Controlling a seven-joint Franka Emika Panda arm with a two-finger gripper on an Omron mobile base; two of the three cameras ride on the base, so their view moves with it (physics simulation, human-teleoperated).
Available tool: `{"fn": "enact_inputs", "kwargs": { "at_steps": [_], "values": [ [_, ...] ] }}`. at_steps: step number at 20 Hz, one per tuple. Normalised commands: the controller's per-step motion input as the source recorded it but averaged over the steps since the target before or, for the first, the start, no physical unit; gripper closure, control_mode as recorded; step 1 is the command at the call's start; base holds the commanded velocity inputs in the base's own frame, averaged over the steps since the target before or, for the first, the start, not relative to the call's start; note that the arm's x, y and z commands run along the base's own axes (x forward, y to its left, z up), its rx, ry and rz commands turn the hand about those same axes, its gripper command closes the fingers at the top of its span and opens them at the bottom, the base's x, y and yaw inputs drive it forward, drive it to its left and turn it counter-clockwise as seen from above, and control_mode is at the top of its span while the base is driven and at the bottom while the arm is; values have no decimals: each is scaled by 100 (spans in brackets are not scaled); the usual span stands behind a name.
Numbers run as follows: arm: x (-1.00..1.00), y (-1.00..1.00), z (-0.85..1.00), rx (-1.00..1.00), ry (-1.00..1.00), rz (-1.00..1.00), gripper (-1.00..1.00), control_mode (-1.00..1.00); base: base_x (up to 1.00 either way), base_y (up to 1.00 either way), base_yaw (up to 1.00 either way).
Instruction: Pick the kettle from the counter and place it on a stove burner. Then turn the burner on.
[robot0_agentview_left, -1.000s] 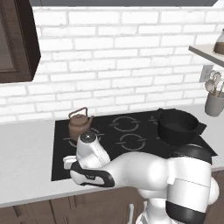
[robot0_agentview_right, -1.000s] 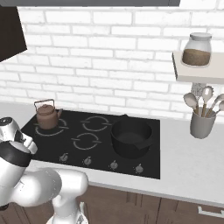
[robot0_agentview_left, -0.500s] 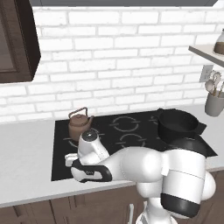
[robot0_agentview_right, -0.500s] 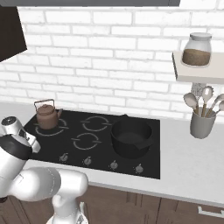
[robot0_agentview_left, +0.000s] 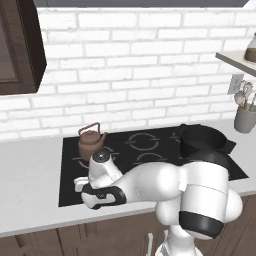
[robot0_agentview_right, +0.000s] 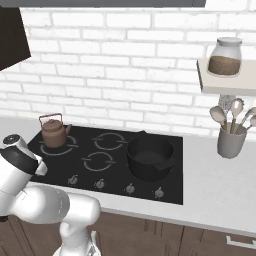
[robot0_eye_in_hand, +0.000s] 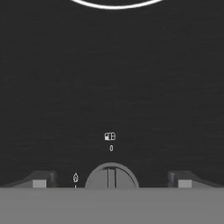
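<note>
1. A white brick wall (robot0_agentview_left: 150, 65) runs behind the whole kitchen.
2. A dark wood wall cabinet (robot0_agentview_left: 17, 47) hangs at upper left.
3. A pale shelf (robot0_agentview_right: 227, 77) on the right carries a glass jar (robot0_agentview_right: 224, 56), holding perhaps brown grains.
4. A grey utensil holder (robot0_agentview_right: 231, 141) stands below the shelf.
5. Dark wood base cabinets (robot0_agentview_right: 165, 240) sit beneath, evenly lit.

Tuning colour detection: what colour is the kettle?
Brown-copper kettle; clearest in the right base view.
</note>
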Motion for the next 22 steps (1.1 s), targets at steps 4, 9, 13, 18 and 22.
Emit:
{"fn": "enact_inputs", "kwargs": {
  "at_steps": [4,9,13,18,22],
  "values": [
    [0,0,0,0,0,0,-100,-100,0,0,0],
    [-1,0,0,0,0,0,-100,-100,0,0,0],
    [-2,1,0,-1,0,1,-100,-100,0,0,0],
    [0,0,0,0,0,0,100,-100,0,0,0],
    [0,0,0,0,0,0,100,-100,0,0,0]
  ]
}}
